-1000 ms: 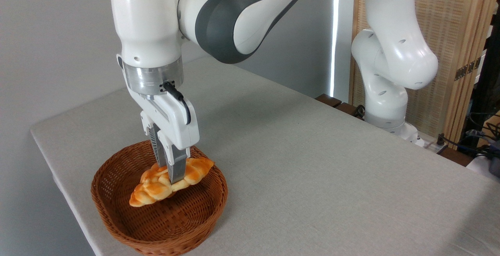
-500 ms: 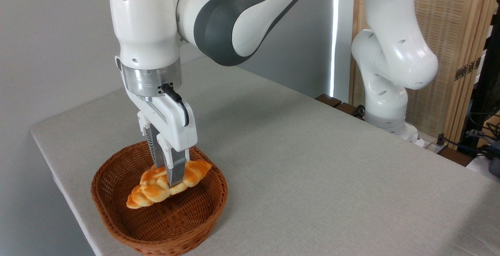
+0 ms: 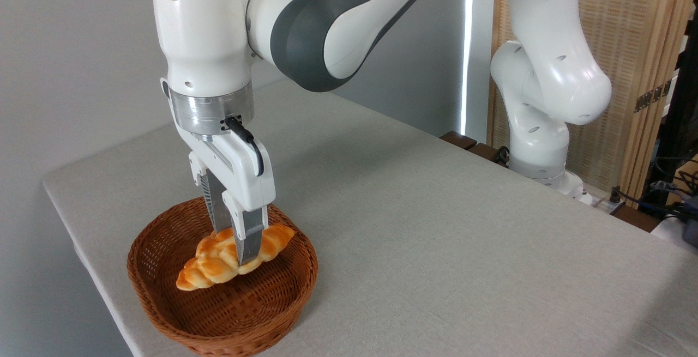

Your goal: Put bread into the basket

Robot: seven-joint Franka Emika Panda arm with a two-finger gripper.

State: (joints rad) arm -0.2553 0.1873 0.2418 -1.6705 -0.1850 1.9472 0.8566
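Golden bread (image 3: 218, 264) between gripper (image 3: 240, 253) fingers, inside basket (image 3: 158, 297)

White arm (image 3: 327, 24) bent over from right, wrist vertical, tool (image 3: 238, 248) pointing down, fingers part open

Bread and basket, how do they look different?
The bread is smooth, glossy and golden-orange; the basket is rough woven wicker, reddish-brown. The bread is long with pointed ends; the basket is round and wider. The gripper is part open around the bread, over the basket, which sits on the table. Both are warm brownish colours.
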